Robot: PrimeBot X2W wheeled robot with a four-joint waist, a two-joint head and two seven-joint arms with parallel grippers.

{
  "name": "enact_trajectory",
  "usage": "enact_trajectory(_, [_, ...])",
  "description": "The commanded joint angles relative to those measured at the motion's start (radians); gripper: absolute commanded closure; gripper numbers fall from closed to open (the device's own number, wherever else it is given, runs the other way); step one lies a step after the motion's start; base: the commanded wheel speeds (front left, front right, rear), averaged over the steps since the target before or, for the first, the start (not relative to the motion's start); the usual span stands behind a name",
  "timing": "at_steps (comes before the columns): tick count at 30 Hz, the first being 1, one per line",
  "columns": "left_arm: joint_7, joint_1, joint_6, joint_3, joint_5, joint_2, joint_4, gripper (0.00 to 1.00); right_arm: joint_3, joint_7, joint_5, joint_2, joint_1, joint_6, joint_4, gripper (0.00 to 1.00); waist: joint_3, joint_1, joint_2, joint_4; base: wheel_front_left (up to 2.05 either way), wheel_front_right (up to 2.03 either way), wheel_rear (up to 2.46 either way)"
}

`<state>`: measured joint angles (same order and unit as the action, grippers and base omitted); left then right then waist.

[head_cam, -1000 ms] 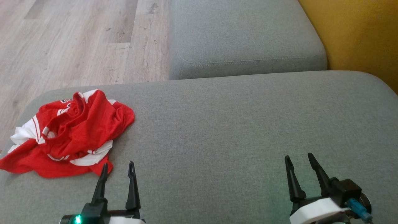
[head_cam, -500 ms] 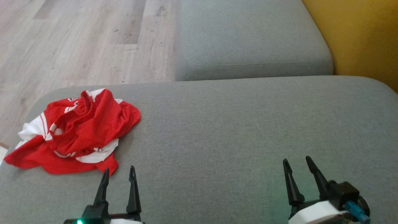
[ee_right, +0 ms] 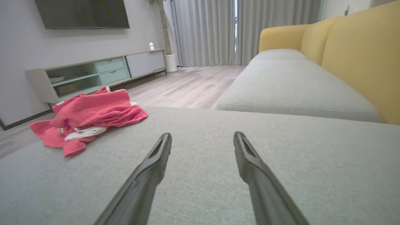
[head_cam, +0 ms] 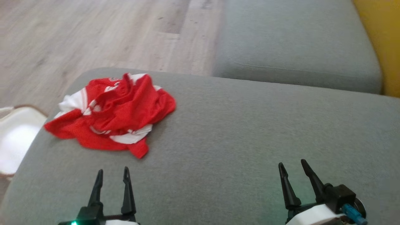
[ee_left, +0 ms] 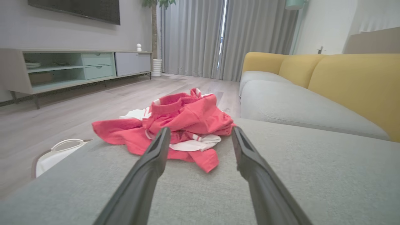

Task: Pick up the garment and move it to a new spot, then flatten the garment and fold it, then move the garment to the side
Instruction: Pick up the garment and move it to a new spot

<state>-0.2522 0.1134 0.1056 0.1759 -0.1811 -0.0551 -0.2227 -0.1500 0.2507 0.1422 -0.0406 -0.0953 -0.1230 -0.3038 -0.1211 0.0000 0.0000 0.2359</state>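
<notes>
A white container (head_cam: pixel 14 137) sits on the wooden floor (head_cam: pixel 93 34) at far left, beside the rounded end of a grey sofa seat (head_cam: pixel 250 134). On that end of the seat lies the garment (head_cam: pixel 112 115), a red-and-white jersey bunched in a loose heap, one red flap trailing toward the robot. Just short of that flap hovers the left gripper (head_cam: pixel 113 170), its two dark fingers spread wide and holding nothing. The left wrist view frames the heap between them, fabric and fingertips apart. Further right, over bare upholstery well apart from the jersey, the right gripper (head_cam: pixel 292 163) hangs likewise, jaws parted wide and empty. Beyond it a second grey cushion (head_cam: pixel 297 47) meets the yellow backrest (head_cam: pixel 390 47). By the look of it, the job has barely begun. Nothing is lifted, so the pick-up, the move to a fresh spot, the flattening, the folding and the final shift aside all lie ahead, with the left arm best placed for the first grab.
</notes>
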Motion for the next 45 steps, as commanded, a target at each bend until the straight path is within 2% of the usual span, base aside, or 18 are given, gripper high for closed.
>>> enact_trajectory(1, [-0.010, -0.028, 0.000, -0.043, 0.013, 0.005, 0.035, 0.00, -0.025, 0.011, 0.006, -0.010, 0.045, -0.008, 0.033, 0.00, 0.004, 0.0000, 0.0000, 0.056, 0.00, 0.00, 0.00])
enact_trajectory(7, [-0.010, -0.021, -0.010, -0.072, 0.024, 0.005, 0.039, 0.00, -0.038, 0.011, 0.019, -0.010, 0.049, -0.008, 0.033, 0.00, 0.003, 0.0000, 0.0000, 0.124, 0.00, 0.00, 0.00])
enact_trajectory(14, [-0.010, -0.017, -0.022, -0.090, 0.034, 0.005, 0.048, 0.00, -0.036, 0.011, 0.024, -0.010, 0.049, -0.008, 0.033, 0.00, 0.002, 0.0000, 0.0000, 0.159, 0.00, 0.00, 0.00])
enact_trajectory(27, [-0.010, -0.044, -0.048, -0.097, 0.049, 0.005, 0.085, 0.00, -0.034, 0.011, 0.018, -0.010, 0.049, -0.008, 0.030, 0.00, 0.021, 0.0000, 0.0000, 0.167, 0.00, 0.00, 0.00])
enact_trajectory(30, [-0.010, -0.087, -0.073, -0.101, 0.070, -0.001, 0.119, 0.00, -0.035, 0.011, -0.016, -0.010, 0.050, -0.008, 0.037, 0.00, 0.039, 0.0000, 0.0000, 0.163, 0.00, 0.00, 0.00])
enact_trajectory(34, [-0.010, -0.192, -0.135, -0.100, 0.085, -0.043, 0.154, 0.00, -0.020, 0.011, -0.066, -0.010, 0.056, -0.008, 0.065, 0.00, 0.082, 0.0000, 0.0000, 0.157, 0.00, 0.00, 0.00])
enact_trajectory(38, [0.014, -0.366, -0.189, -0.094, 0.076, -0.103, 0.129, 0.00, -0.013, 0.011, -0.136, -0.010, 0.060, -0.008, 0.077, 0.00, 0.138, 0.0000, 0.0000, 0.152, 0.00, 0.00, 0.00])
enact_trajectory(41, [0.073, -0.533, -0.215, -0.080, 0.062, -0.158, 0.097, 0.00, -0.019, 0.011, -0.201, -0.010, 0.088, -0.008, 0.084, 0.00, 0.203, 0.0000, 0.0000, 0.136, 0.00, 0.00, 0.00])
enact_trajectory(45, [0.204, -0.733, -0.233, -0.027, 0.006, -0.235, 0.013, 0.00, -0.024, 0.011, -0.249, -0.024, 0.133, -0.008, 0.105, 0.00, 0.283, 0.0000, 0.0000, 0.104, 0.00, 0.00, 0.00])
